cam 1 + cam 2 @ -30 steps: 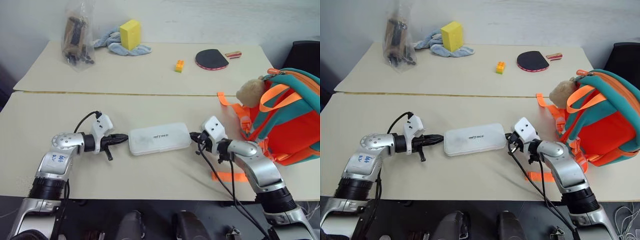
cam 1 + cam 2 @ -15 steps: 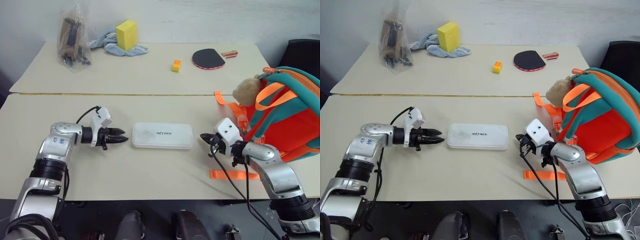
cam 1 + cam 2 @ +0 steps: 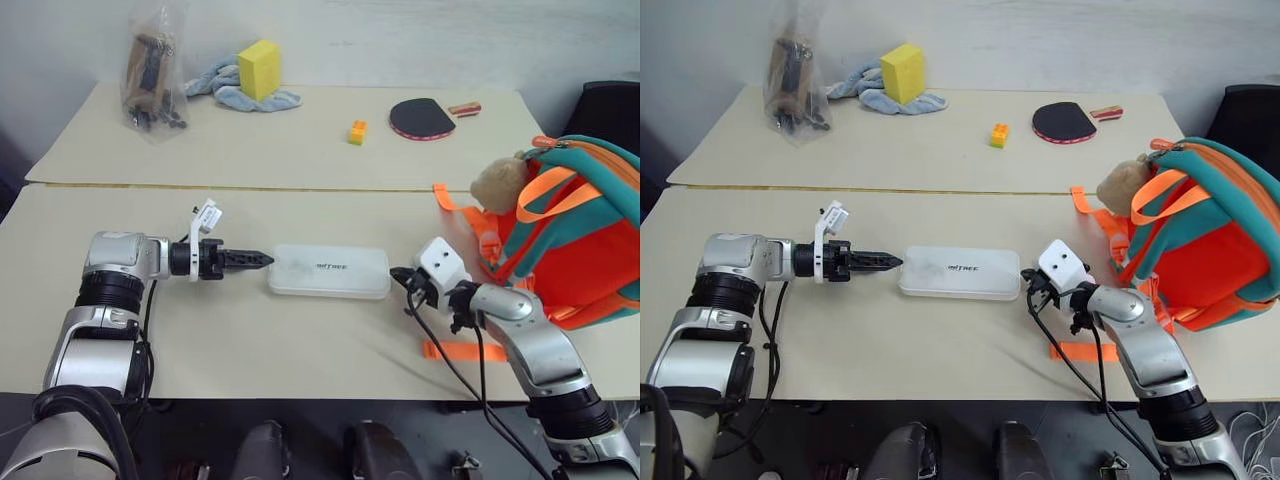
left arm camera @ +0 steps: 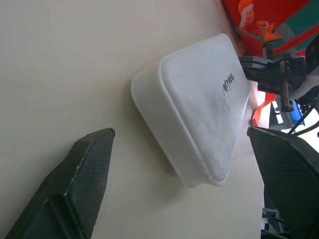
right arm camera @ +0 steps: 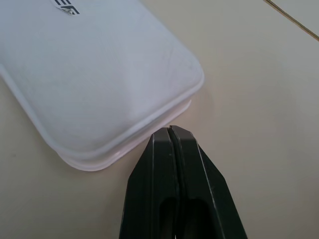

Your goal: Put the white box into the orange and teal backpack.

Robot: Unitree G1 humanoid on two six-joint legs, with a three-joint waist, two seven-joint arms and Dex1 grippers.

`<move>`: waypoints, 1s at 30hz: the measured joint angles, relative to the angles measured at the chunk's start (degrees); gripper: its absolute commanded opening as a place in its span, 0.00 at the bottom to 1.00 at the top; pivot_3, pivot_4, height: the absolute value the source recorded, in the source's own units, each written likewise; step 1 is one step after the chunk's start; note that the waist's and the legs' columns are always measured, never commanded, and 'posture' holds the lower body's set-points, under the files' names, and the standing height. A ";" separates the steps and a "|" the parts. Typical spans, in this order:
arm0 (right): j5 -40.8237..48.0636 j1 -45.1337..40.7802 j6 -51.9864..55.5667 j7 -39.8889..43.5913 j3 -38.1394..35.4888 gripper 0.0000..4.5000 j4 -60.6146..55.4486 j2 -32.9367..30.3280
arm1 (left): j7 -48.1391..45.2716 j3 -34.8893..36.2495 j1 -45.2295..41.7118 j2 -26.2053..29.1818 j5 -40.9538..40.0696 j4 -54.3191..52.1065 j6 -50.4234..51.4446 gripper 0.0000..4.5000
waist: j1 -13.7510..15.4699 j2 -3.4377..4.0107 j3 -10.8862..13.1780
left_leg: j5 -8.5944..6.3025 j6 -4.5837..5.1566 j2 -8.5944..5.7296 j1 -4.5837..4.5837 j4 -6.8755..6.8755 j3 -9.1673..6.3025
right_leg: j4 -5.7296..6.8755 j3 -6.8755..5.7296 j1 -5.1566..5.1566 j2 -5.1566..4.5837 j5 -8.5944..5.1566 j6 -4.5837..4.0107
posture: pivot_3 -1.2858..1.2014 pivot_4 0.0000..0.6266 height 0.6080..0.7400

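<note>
The white box lies flat on the near table, its dark lettering facing up. My left gripper points at the box's left end. In the left wrist view its two fingers stand wide open, and the end of the white box lies between them without touching either. My right gripper is shut. Its closed fingertips rest against the right end of the white box. The orange and teal backpack stands at the table's right edge, past the right arm, with a tan plush toy on it.
On the far table are a plastic bag of dark items, a yellow sponge on a blue cloth, an orange brick and a table tennis paddle. An orange strap lies beside the right forearm. A seam joins the tables.
The box was slanted and pressed between both shut grippers; now it lies straight on the table. The left gripper backed off, rolled, opened wide and came up to the box's end again.
</note>
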 measured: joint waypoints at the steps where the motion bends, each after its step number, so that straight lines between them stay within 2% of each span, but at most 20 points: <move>1: -0.16 -0.03 -0.02 -0.07 0.00 0.00 0.00 0.12 | 0.17 -0.07 -0.48 -1.13 -0.01 0.29 0.73 1.00 | 0.20 0.00 0.00 | 0.00 0.00 -0.02 0.00 0.04 -0.03 | -0.03 -0.04 0.02 -0.04 0.00 0.00 | 0.52 0.24 1.00; 13: -1.53 1.20 -1.00 -0.33 -0.03 0.00 0.07 0.35 | 4.27 1.16 -5.74 -12.94 -0.48 5.92 5.22 1.00 | 1.01 0.00 0.00 | -0.06 0.10 -0.12 -0.01 0.23 -0.06 | -0.10 -0.10 0.10 -0.14 0.00 0.00 | 0.52 0.24 1.00; 16: -2.13 2.14 -1.00 -0.49 -0.15 0.00 0.15 0.33 | 4.57 1.29 -6.52 -13.85 -0.48 6.94 5.12 1.00 | 0.99 0.00 0.00 | -0.05 0.10 -0.11 -0.01 0.23 -0.05 | -0.10 -0.08 0.10 -0.11 0.00 0.00 | 0.52 0.24 1.00; 19: -2.18 2.40 -1.01 -0.54 -0.20 0.00 0.15 0.33 | 4.33 1.23 -6.82 -13.83 -0.49 7.78 5.83 0.86 | 0.81 0.00 0.00 | -0.04 0.07 -0.07 -0.01 0.23 -0.05 | -0.09 -0.08 0.08 -0.06 0.00 0.00 | 0.52 0.24 1.00; 23: -1.90 4.09 -1.01 -1.07 -0.94 0.00 -1.00 0.34 | 0.67 -0.28 -5.93 -11.54 -0.82 6.93 7.27 0.58 | 0.18 0.00 0.00 | -0.05 0.03 -0.05 -0.08 0.19 -0.05 | -0.09 -0.07 0.01 -0.03 0.00 0.00 | 0.52 0.24 1.00; 27: 0.49 8.61 0.64 -1.78 -5.39 0.00 -4.99 0.44 | -2.53 -1.21 -4.51 -8.27 -2.88 2.09 10.53 0.32 | 0.04 0.00 0.01 | -0.04 0.01 -0.03 -0.09 0.14 -0.05 | -0.03 -0.06 0.01 -0.03 0.00 0.00 | 0.52 0.24 1.00; 28: 1.58 9.62 1.57 -1.86 -6.57 0.00 -6.67 0.64 | -2.83 -1.22 -4.06 -7.80 -3.53 0.70 11.57 0.28 | 0.00 0.00 0.01 | -0.04 0.01 -0.02 -0.09 0.13 -0.05 | -0.03 -0.05 0.02 -0.02 0.00 0.00 | 0.52 0.24 1.00; 30: 4.64 13.13 4.30 -2.51 -10.41 0.00 -12.58 1.55 | -2.58 -0.81 -2.85 -7.60 -5.59 -3.05 14.89 0.28 | 0.07 0.02 0.01 | -0.04 0.00 -0.02 -0.10 0.10 -0.07 | -0.03 -0.05 0.01 -0.02 0.00 0.00 | 0.52 0.24 1.00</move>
